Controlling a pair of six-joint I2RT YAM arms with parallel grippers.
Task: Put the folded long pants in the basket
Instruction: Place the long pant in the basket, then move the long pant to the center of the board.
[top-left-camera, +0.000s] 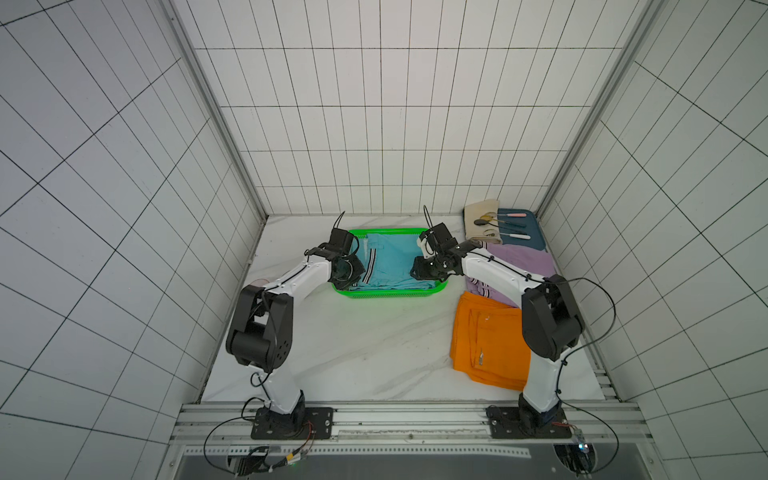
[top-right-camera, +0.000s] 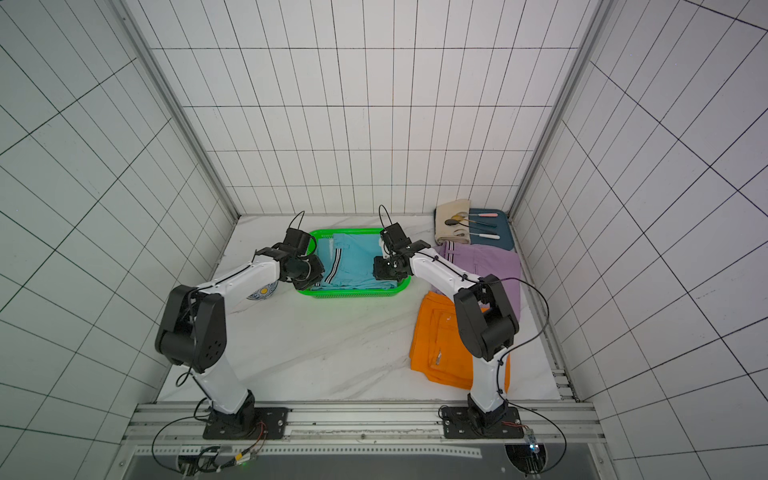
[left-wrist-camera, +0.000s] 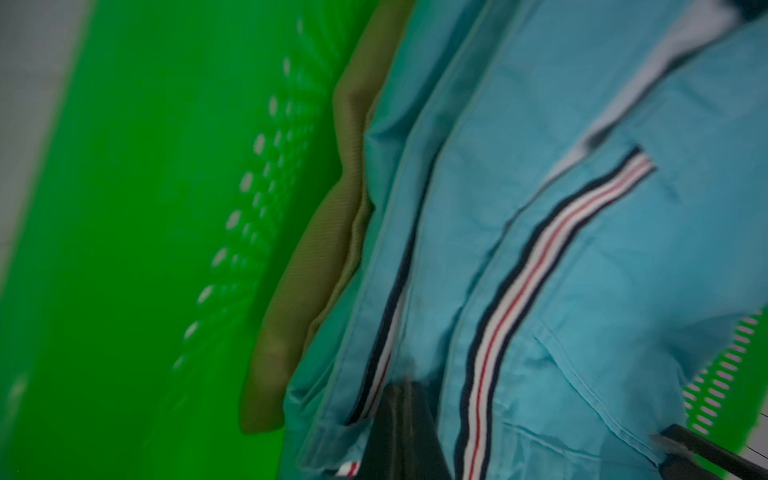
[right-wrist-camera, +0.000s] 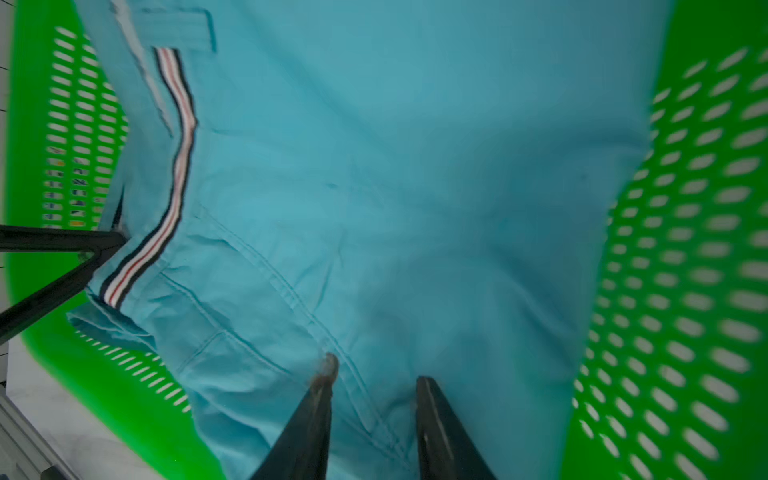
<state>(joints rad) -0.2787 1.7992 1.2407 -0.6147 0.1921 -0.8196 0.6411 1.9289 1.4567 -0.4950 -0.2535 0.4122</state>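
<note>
dark blue tray (top-left-camera: 536, 241) far right corner of tabletop (top-left-camera: 374, 332) | cream cloth (top-left-camera: 478, 212) touching its edge | utensils (top-left-camera: 509, 226) across both | patterned plate (top-right-camera: 262, 291) partly hidden, left side

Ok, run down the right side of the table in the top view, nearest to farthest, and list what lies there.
orange pants → lilac pants → cream cloth and blue tray, side by side at the back.

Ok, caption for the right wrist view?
Right gripper, fingers apart, over the sky blue pants lying in the green basket.
</note>
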